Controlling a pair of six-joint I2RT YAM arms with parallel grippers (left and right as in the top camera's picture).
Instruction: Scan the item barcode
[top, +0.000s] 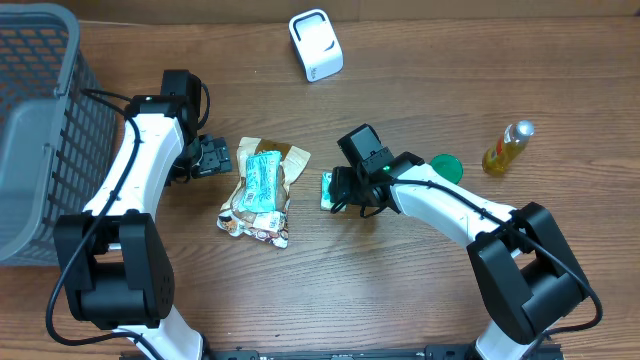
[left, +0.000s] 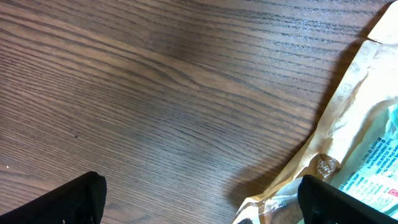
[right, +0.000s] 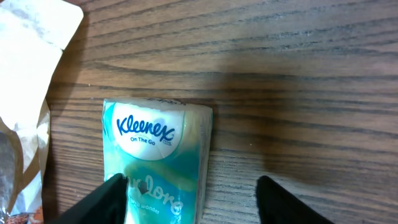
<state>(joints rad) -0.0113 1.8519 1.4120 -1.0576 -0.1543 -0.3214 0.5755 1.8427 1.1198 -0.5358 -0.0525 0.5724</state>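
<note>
Item: Kleenex tissue pack (right: 155, 155), flat on the table (top: 400, 300) near its centre, logo face up. Right gripper (right: 193, 202) is over one end of it, jaws spread, one finger at the pack's left edge and the other clear of it; I see nothing pinched. Left gripper (left: 199, 202) is at 9 o'clock of the pouch pile (top: 262, 190), jaws spread wide over bare wood. The pile lies at 9 o'clock of the pack. White scanner (top: 316, 45) at 12 o'clock; grey basket (top: 40, 120) at 9; bottle (top: 507, 148) and green disc (top: 446, 166) at 3.
</note>
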